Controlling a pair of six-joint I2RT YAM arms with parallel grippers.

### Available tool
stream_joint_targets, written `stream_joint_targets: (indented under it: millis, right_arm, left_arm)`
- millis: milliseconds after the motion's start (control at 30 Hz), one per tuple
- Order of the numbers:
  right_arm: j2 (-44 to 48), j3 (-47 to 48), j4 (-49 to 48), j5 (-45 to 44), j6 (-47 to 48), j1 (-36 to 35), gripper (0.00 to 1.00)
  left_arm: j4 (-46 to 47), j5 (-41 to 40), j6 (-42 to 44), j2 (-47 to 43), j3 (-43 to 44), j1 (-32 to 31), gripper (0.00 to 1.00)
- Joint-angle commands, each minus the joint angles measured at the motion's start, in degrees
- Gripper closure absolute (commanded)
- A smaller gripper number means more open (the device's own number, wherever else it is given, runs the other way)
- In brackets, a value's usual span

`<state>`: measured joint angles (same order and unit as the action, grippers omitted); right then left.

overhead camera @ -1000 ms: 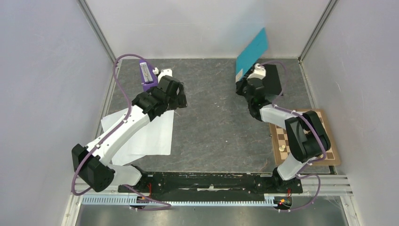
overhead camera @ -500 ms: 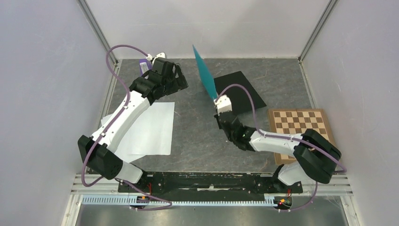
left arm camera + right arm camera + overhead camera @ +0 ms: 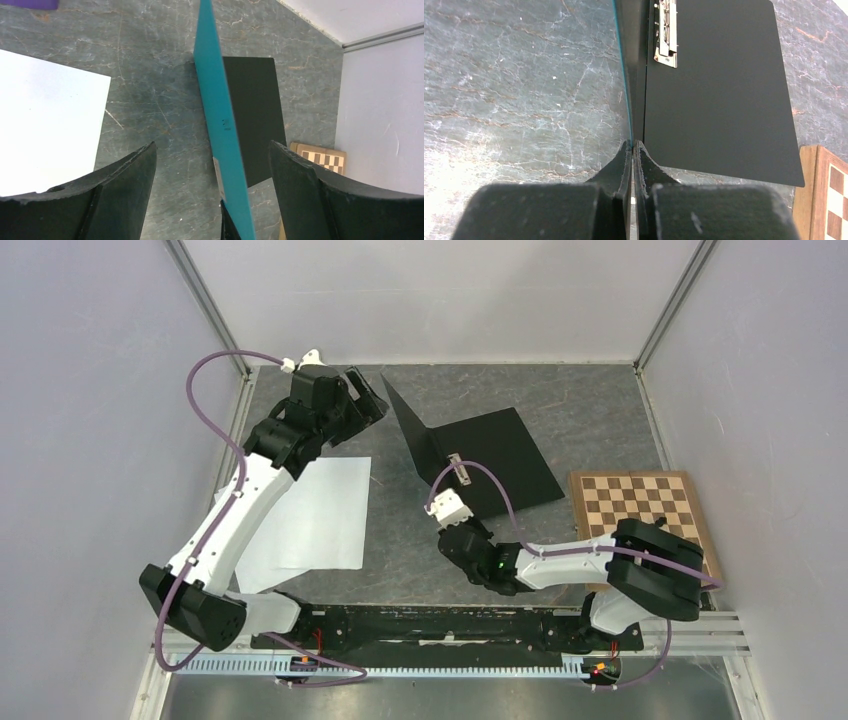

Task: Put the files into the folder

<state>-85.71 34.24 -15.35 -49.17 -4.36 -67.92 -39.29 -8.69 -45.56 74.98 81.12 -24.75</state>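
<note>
The large flat folder (image 3: 500,455), teal outside and black inside, was judged light but stiff, its covers swinging freely about the spine; a hold on a cover's thin free edge was thought best, since the broad faces offered nothing to pinch. The thin white rectangular paper files (image 3: 320,515) were judged limp, light and apt to slide or buckle; an edge or corner would have to be raised from the grey marbled table (image 3: 400,520) before any pinch. The right gripper (image 3: 632,145) was seen with its fingers pressed together on the near edge of the upright teal cover, which rose straight ahead of it; the black half with the metal spine clip (image 3: 666,30) lay flat just to its right. The left gripper (image 3: 212,146) was spread wide; the cover stood beyond its fingers, touching neither as far as could be told; the files lay flat to its left, apart from the folder.
</note>
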Motion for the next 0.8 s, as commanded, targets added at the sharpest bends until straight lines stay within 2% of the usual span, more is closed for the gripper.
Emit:
stream_joint_targets:
  millis: [0, 133, 267, 300, 400, 500, 667, 767]
  right_arm:
    - [-0.9, 0.9, -0.7, -4.9, 0.3, -1.5, 1.00]
    - [-1.3, 0.6, -1.4, -5.5, 0.2, -3.1, 1.00]
    - [-2.5, 1.3, -0.7, -5.8, 0.3, -4.4, 0.98]
    - [-2.5, 1.3, -0.4, -5.8, 0.2, -4.8, 0.92]
    - [-2.0, 0.8, 0.2, -5.9, -0.3, -6.4, 0.62]
    - [-1.1, 0.5, 2.0, -5.3, -2.1, -8.5, 0.40]
    - [4.6, 0.1, 8.3, -0.4, -7.0, -14.4, 0.23]
    - [10.7, 1.4, 12.9, 5.9, -9.3, -16.4, 0.17]
  left_arm:
    - [3.3, 2.0, -2.5, 0.3, -2.9, 0.4, 0.14]
    - [8.5, 6.6, -3.2, 0.3, -9.2, 1.6, 0.17]
    - [10.9, 8.4, -2.8, 0.2, -12.0, 1.7, 0.18]
    - [10.8, 8.4, -2.5, 0.1, -12.6, 1.8, 0.19]
    - [10.1, 8.4, -2.1, -1.0, -14.9, 2.8, 0.21]
    - [7.2, 6.4, -1.1, -3.0, -17.1, 4.1, 0.23]
    - [-0.6, -7.7, 3.8, -10.2, -20.1, 5.8, 0.22]
    - [-3.0, -11.5, 6.8, -13.8, -20.6, 7.3, 0.20]
